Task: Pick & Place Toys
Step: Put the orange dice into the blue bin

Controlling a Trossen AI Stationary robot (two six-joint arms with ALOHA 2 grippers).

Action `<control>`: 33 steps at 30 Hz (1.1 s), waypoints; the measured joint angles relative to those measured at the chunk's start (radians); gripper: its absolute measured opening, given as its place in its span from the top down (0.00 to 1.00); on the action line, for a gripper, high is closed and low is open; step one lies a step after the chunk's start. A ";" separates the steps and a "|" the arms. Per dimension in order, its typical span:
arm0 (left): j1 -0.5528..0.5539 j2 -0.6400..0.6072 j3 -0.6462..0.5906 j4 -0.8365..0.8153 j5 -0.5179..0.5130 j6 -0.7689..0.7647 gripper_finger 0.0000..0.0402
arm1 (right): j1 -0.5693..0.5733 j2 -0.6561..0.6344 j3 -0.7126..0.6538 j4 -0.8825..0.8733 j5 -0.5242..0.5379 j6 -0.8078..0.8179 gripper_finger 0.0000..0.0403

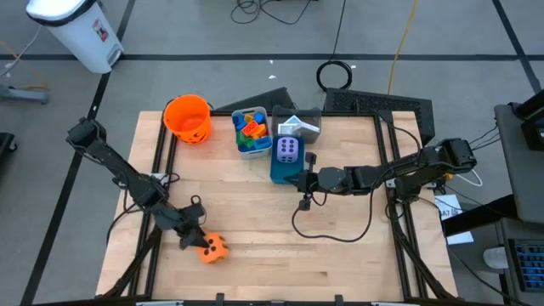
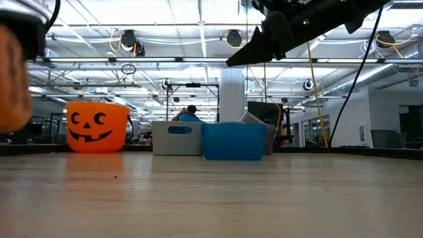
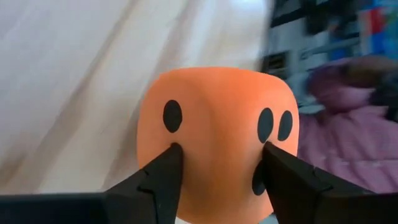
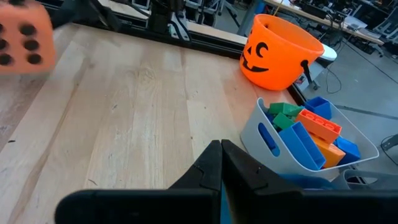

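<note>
Grey bin (image 1: 252, 146) — coloured blocks (image 1: 251, 129), blue bin (image 1: 286, 164) — purple die (image 1: 288, 150)

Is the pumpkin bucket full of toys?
No: from above, the pumpkin bucket looks empty, while the coloured blocks sit in the grey bin beside it.

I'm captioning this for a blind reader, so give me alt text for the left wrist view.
An orange foam die with black dots fills the middle of the picture, and the left gripper has its two dark jaws pressed against the die's sides. Behind it lies a pale blurred surface, with a blurred purple shape to one side.
</note>
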 joint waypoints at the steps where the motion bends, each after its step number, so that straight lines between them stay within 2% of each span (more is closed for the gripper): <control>1: 0.000 0.000 0.000 0.040 -0.020 0.035 0.51 | 0.000 0.000 0.000 0.001 0.000 0.000 1.00; 6: 0.029 0.000 0.001 0.207 -0.149 0.180 0.55 | 0.000 0.000 0.000 0.001 0.000 -0.001 1.00; 11: 0.099 -0.001 0.002 0.407 -0.262 0.419 0.56 | 0.000 0.000 0.000 0.013 0.000 -0.025 1.00; 14: 0.157 -0.001 0.012 0.487 -0.294 0.534 0.56 | 0.000 -0.003 0.000 0.016 0.008 -0.041 1.00; 19: 0.261 0.000 0.088 0.487 -0.294 0.694 0.56 | 0.014 -0.054 0.001 -0.009 0.109 -0.047 1.00; 25: 0.394 0.059 0.204 0.419 -0.330 0.890 0.56 | 0.042 -0.169 0.001 -0.113 0.118 0.008 1.00; 29: 0.477 0.163 0.282 0.376 -0.337 0.962 0.56 | 0.081 -0.232 0.001 -0.182 0.153 0.019 1.00; 33: 0.551 0.295 0.421 0.206 -0.336 1.034 0.56 | 0.130 -0.278 0.001 -0.233 0.234 0.020 1.00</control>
